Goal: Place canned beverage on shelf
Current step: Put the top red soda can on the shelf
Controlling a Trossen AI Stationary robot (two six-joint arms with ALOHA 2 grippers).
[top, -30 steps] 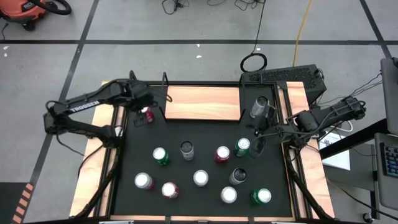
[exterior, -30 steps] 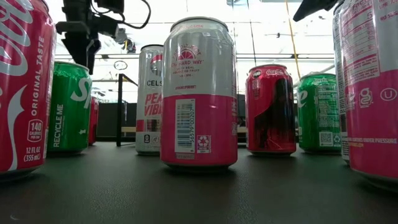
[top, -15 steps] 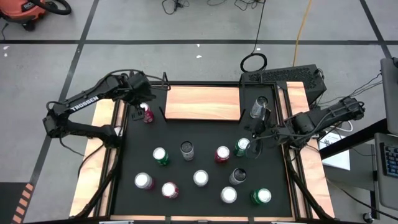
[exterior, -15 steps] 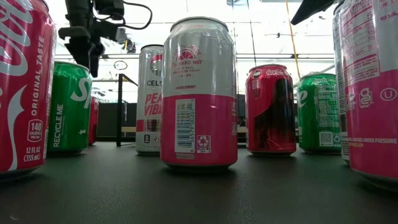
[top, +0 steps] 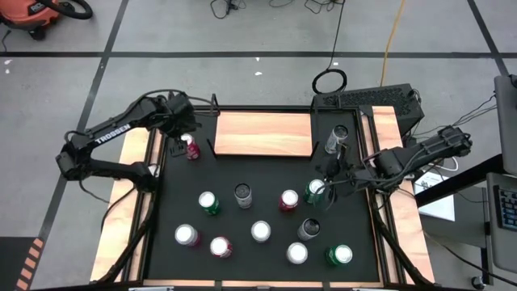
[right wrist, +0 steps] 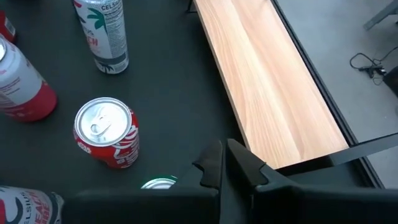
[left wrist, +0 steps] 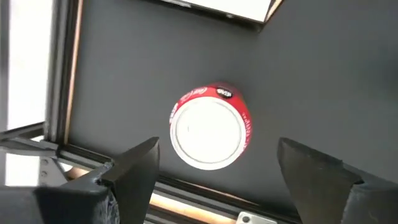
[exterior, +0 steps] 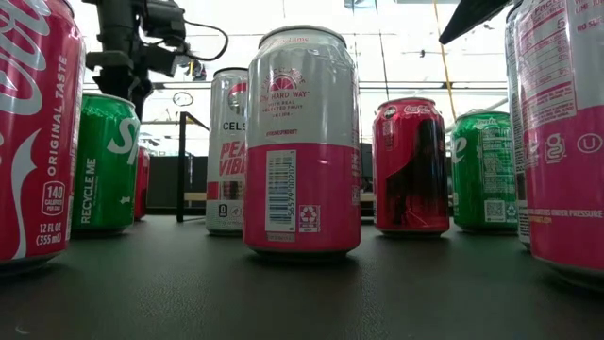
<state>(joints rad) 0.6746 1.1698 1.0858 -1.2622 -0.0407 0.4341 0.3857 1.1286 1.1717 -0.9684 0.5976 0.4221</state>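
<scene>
High view: the surface [top: 161, 242] is a black mat framed by narrow wooden strips. The shelf [top: 262, 133] lies flat along the far edge of the surface, centred, and carries no can. Task progress is judged as early: nothing has been placed yet.

Left arm: it reaches in from the left edge toward the far left corner. The left gripper [top: 184, 133] hangs directly above a red can [top: 190, 148], which stands upright on the mat just beside the left end of the shelf. In the left wrist view, the fingers [left wrist: 134, 165] are spread wide on either side of this red can [left wrist: 210, 126] without touching it; no grasp exists.

Right arm: it reaches in from the right edge. The right gripper [top: 333, 176] sits over the mat near a green can [top: 315, 191] and near a grey can [top: 336, 137] that stands at the right end of the shelf. Its fingers are clenched and hold nothing.

Remaining cans: about ten more stand upright across the middle and near half of the surface, all off the shelf.

Steps left, as judged: descend over the red can, close on it, lift, carry it across to the shelf and release it upright.
</scene>
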